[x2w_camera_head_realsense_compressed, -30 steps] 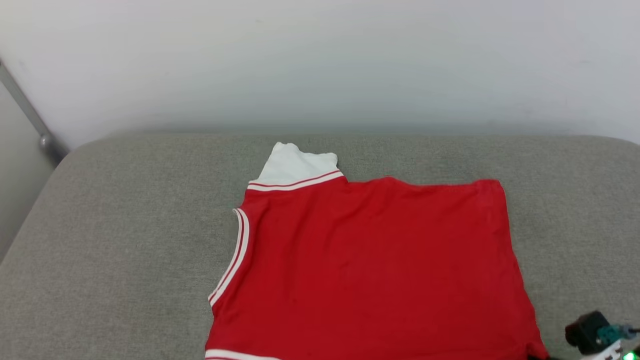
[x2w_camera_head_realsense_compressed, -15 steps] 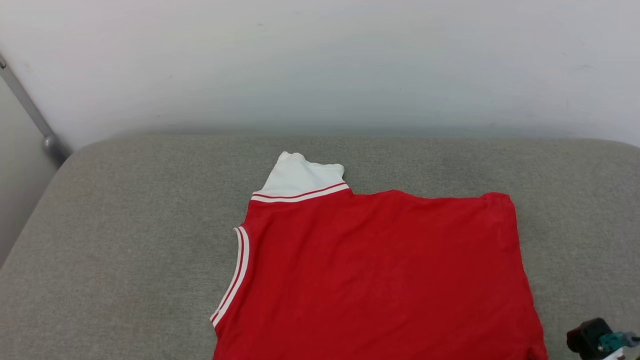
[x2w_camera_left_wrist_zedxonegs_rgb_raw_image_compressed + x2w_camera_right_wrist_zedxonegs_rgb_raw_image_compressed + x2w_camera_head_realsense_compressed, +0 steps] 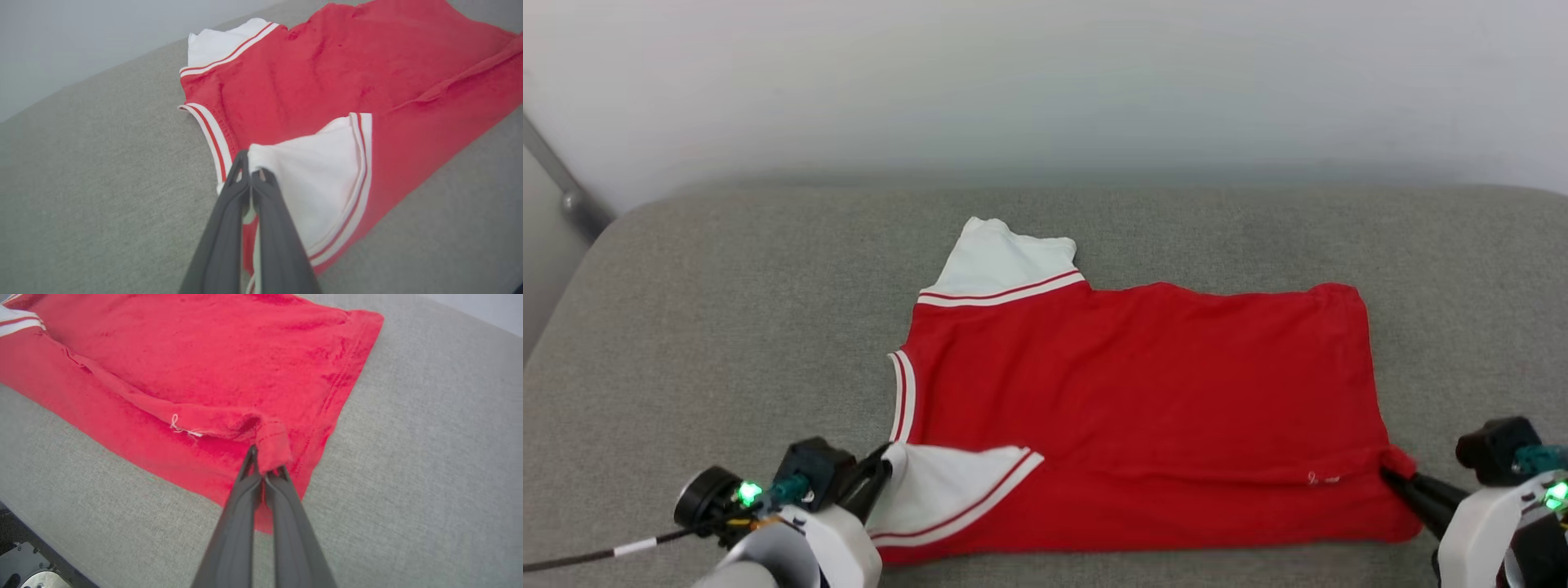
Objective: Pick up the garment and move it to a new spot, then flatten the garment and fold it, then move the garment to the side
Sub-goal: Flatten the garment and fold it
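I work in a plain indoor room, seemingly more test space than home: a wide grey woven-fabric padded surface [image 3: 727, 327] with rounded corners sits against a white wall [image 3: 1045, 82], a grey metal pole [image 3: 572, 202] leaning beside it

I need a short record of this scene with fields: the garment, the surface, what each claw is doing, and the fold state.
garment: red garment with white sleeves, plain red face up
surface: grey cushion, the garment lies on it
left claw: shut on the near white sleeve
right claw: shut on the near red hem corner
fold: near edge turned over onto the body, the rest lies flat
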`<state>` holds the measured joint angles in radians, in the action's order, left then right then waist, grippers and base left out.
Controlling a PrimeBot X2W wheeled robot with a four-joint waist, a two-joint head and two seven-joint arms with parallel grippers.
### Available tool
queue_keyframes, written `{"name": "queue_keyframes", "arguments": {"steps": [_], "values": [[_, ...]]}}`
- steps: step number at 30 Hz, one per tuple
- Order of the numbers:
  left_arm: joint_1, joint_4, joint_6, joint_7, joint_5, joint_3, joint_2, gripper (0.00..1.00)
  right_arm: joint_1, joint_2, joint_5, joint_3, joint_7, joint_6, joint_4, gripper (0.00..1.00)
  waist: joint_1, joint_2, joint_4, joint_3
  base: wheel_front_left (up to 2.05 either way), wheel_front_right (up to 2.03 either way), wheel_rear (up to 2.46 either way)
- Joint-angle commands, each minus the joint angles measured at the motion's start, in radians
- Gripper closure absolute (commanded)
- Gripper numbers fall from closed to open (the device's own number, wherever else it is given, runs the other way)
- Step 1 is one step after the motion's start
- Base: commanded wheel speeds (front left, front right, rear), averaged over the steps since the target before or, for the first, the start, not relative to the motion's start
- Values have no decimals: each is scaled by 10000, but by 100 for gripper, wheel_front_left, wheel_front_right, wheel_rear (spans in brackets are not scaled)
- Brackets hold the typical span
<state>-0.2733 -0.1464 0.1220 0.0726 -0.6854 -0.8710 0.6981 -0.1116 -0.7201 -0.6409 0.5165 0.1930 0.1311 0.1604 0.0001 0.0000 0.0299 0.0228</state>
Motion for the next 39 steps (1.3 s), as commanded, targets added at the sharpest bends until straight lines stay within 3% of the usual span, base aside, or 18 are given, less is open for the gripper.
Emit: {"name": "queue_keyframes", "arguments": {"steps": [1,10,18,21,22,23,24,26,33,39], "values": [[-459,-240,-165,-16,87,56,-85,100,-284,77,126,-235,91,-8,-69,100,-1,0,-105,295,0,0,0],[-2125,-1846,-1014,71,410,86,-440,100,-1351,481,355,-443,636,-8,202,100,-1,0,-315,1429,0,0,0],[-2802,-3594,-1736,121,516,-311,-1101,100,-2055,779,328,157,983,-8,1289,98,-1,0,-345,2144,0,0,0],[-2793,-4166,-1890,287,485,-446,-1372,100,-2075,889,264,435,898,-8,1592,81,-1,0,-336,2156,0,0,0],[-2801,-4357,-1937,366,475,-487,-1452,100,-2065,910,232,495,857,-8,1668,62,-1,0,-325,2120,0,0,0],[-2811,-4549,-1995,429,450,-507,-1520,100,-2060,915,191,560,843,-8,1723,51,-1,0,-318,2069,0,0,0],[-2796,-4733,-2013,511,402,-505,-1590,100,-2063,913,210,576,725,-6,1777,0,-1,0,-314,1991,0,0,0],[-2778,-5055,-2054,675,389,-511,-1672,0,-2052,943,248,479,508,-8,1862,0,-1,0,-294,1783,0,0,0],[-3160,-5218,-2063,1246,442,-320,-1406,0,-1480,940,365,141,-163,-8,1587,0,-1,0,-115,834,0,0,0],[-3616,-4350,-2092,295,341,-307,-895,0,-912,1038,468,-123,-108,-8,1230,0,-1,0,-40,261,0,0,0]]}}
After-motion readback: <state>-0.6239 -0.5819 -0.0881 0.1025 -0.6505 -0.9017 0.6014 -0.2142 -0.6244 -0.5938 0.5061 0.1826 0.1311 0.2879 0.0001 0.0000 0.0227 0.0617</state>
